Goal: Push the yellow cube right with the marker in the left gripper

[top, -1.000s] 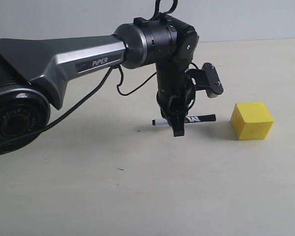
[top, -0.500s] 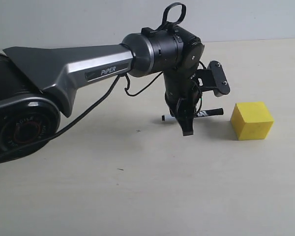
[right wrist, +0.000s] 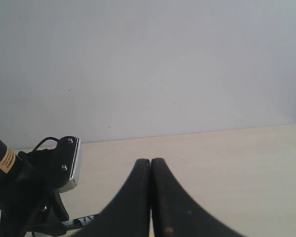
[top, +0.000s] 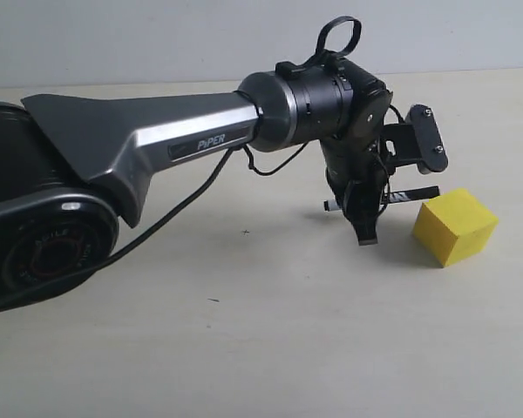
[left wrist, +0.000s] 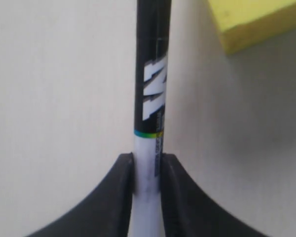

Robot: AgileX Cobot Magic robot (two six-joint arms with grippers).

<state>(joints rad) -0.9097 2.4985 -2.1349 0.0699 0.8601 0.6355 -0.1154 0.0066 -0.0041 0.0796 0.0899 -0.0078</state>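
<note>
Marker (left wrist: 152, 84) pinched by its white barrel in the left gripper (left wrist: 148, 170), black white-lettered cap just beside the matte yellow cube (top: 456, 226) toward the worktop's right edge. Right gripper (right wrist: 150, 165) pressed closed, empty.

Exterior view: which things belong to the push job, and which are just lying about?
In the job:
left gripper, shut on the marker
yellow cube

Not in it:
right gripper, shut, holding nothing
table, with a dark speck on it
</note>
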